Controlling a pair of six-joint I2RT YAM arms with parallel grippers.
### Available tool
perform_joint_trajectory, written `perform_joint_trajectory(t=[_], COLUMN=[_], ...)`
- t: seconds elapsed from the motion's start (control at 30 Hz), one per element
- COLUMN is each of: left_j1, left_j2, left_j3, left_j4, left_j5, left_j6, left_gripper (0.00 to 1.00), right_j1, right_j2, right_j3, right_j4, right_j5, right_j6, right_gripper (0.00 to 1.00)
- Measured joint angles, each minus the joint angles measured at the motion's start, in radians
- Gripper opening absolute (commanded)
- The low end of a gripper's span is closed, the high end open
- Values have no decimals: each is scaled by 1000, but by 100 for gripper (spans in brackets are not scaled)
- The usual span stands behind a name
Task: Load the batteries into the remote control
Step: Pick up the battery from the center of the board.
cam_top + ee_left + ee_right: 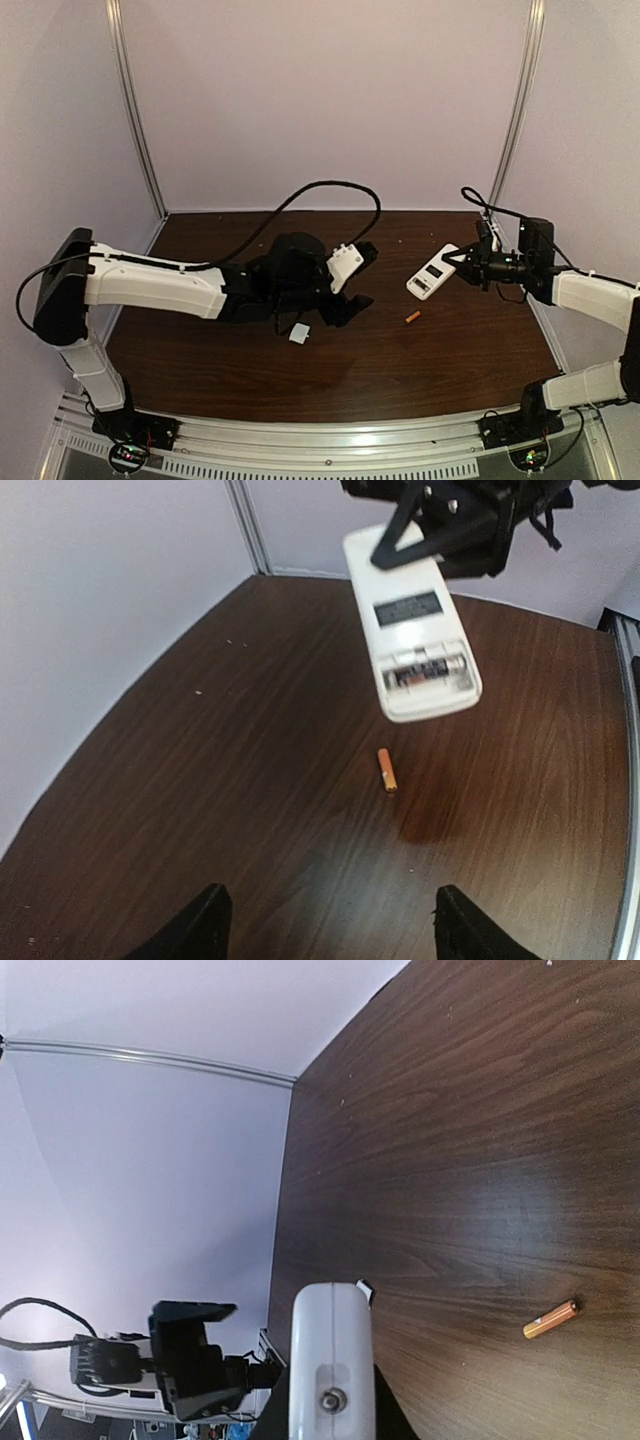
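My right gripper is shut on the far end of the white remote control and holds it above the table, back side up. In the left wrist view the remote shows an open battery recess with something silvery inside. In the right wrist view the remote sits end-on between my dark fingers. The orange battery lies on the table below it, and also shows in the left wrist view and the right wrist view. My left gripper is open and empty, well short of the battery, its fingertips wide apart.
A small white square cover piece lies on the dark wood table under my left forearm. Pale walls and metal posts close the back and sides. A black cable loops over the left arm.
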Motion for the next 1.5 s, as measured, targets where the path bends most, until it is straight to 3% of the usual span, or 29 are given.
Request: perform_joint_trajectory(t=[0.4, 0.9, 1.1, 1.43, 1.5], left_j1=[-15, -17, -17, -5, -1], left_j2=[460, 738, 823, 861, 848], left_j3=[271, 616, 745, 829, 818], left_j4=[-2, -92, -157, -231, -248], left_j5=[169, 199, 172, 116, 106], left_j6=[-100, -113, -114, -144, -160], left_gripper=[65, 59, 46, 2, 0], right_j1=[-107, -111, -119, -123, -124], right_j2=[-118, -171, -173, -182, -185], right_j3=[0, 0, 0, 68, 72], right_j4=[-8, -93, -123, -330, -356], right_j5=[11, 43, 77, 172, 192], right_j6=[-6, -95, -120, -253, -277], right_gripper=[0, 0, 0, 0, 0])
